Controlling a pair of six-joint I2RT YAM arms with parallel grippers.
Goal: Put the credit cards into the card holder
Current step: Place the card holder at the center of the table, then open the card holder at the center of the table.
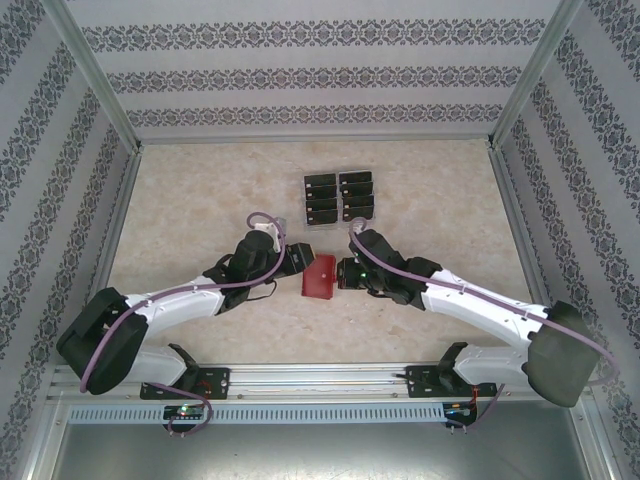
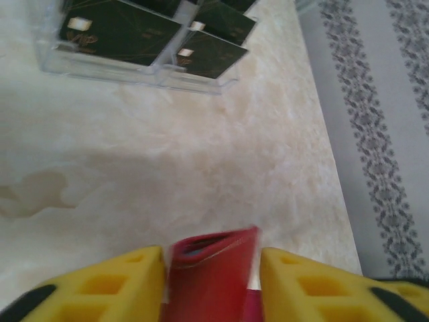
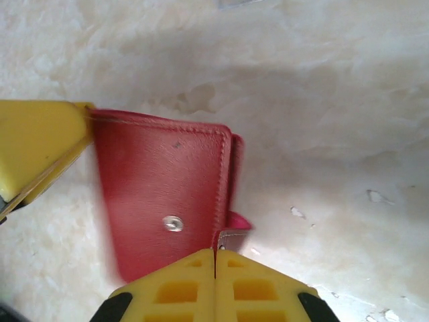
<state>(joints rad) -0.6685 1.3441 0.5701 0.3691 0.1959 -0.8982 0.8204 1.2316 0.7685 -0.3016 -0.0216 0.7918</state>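
The red card holder [image 1: 319,277] is held up above mid-table between my two grippers. My left gripper [image 1: 300,264] is open. Its yellow fingers [image 2: 212,260] straddle the card holder [image 2: 211,275] edge-on, and a slim gap shows on the right side. My right gripper [image 3: 215,258] is shut on the card holder's snap tab at its near edge. The red face [image 3: 161,181] with its metal stud is ahead of that gripper. Several black credit cards [image 1: 339,196] sit in two columns beyond it, and they also appear in the left wrist view [image 2: 114,30].
The cards rest in a pale clear tray [image 2: 134,70] at the table's back centre. Patterned walls [image 1: 60,180] and metal posts enclose the marble tabletop [image 1: 200,200]. A finger of the left gripper [image 3: 37,144] touches the card holder's far-left corner in the right wrist view.
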